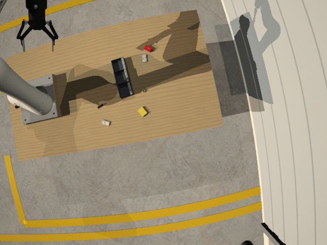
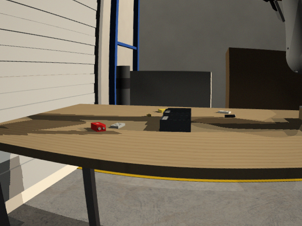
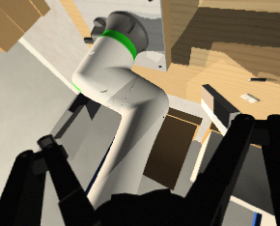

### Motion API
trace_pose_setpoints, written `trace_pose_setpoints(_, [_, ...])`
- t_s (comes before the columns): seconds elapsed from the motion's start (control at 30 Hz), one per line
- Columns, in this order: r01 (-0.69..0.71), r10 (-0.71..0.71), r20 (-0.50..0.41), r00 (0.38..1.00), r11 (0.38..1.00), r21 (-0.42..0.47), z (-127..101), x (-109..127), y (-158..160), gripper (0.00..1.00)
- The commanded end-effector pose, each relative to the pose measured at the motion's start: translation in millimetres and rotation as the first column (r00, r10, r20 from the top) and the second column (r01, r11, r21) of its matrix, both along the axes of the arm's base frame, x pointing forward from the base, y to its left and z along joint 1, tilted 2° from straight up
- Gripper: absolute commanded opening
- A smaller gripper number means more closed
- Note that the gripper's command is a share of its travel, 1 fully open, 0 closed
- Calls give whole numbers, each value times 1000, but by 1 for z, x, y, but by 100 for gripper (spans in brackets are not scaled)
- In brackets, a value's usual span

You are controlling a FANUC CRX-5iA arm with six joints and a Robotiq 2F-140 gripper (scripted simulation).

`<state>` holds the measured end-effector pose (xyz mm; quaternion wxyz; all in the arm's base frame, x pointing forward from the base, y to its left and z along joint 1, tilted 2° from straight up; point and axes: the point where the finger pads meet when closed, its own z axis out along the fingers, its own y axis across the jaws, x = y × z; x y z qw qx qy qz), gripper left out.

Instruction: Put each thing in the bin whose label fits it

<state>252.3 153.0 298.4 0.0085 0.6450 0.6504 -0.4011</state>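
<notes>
Three dark bins [image 1: 121, 77] [image 2: 175, 124] stand in a row on the table, with white labels along one side, too small to read. A red block [image 1: 148, 48] [image 2: 98, 126] and a white piece with dark dots [image 1: 144, 58] [image 2: 117, 125] lie beyond the bins. A small brass-coloured piece [image 1: 144, 90] [image 2: 149, 115] lies near the last bin. A yellow block [image 1: 143, 111] [image 2: 162, 110], a black piece [image 1: 100, 105] [image 2: 230, 116] [image 3: 258, 79] and a white piece [image 1: 106, 123] [image 2: 224, 111] [image 3: 249, 98] lie apart. My gripper [image 1: 38, 50] is wide open and empty, high above the table's edge.
The arm's grey base plate [image 1: 39, 118] sits at one end of the wooden table [image 1: 178, 105]. The arm's own links [image 3: 140, 97] fill much of the wrist view. A pale slatted wall [image 1: 293, 122] [image 2: 46, 48] stands beyond the table's far end.
</notes>
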Motion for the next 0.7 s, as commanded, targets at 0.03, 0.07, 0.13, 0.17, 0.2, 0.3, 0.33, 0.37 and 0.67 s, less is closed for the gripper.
trace_pose_setpoints(0.03, [0, 0, 0, 1000, 1000, 0, 0, 0, 0, 100])
trace_pose_setpoints(0.07, [0, 0, 0, 1000, 1000, 0, 0, 0, 0, 100])
trace_pose_setpoints(0.13, [0, 0, 0, 1000, 1000, 0, 0, 0, 0, 100])
trace_pose_setpoints(0.17, [0, 0, 0, 1000, 1000, 0, 0, 0, 0, 100])
trace_pose_setpoints(0.2, [0, 0, 0, 1000, 1000, 0, 0, 0, 0, 100])
trace_pose_setpoints(0.3, [0, 0, 0, 1000, 1000, 0, 0, 0, 0, 100])
trace_pose_setpoints(0.33, [0, 0, 0, 1000, 1000, 0, 0, 0, 0, 100])
trace_pose_setpoints(0.37, [0, 0, 0, 1000, 1000, 0, 0, 0, 0, 100])
trace_pose_setpoints(0.67, [0, 0, 0, 1000, 1000, 0, -33, 1, -1, 15])
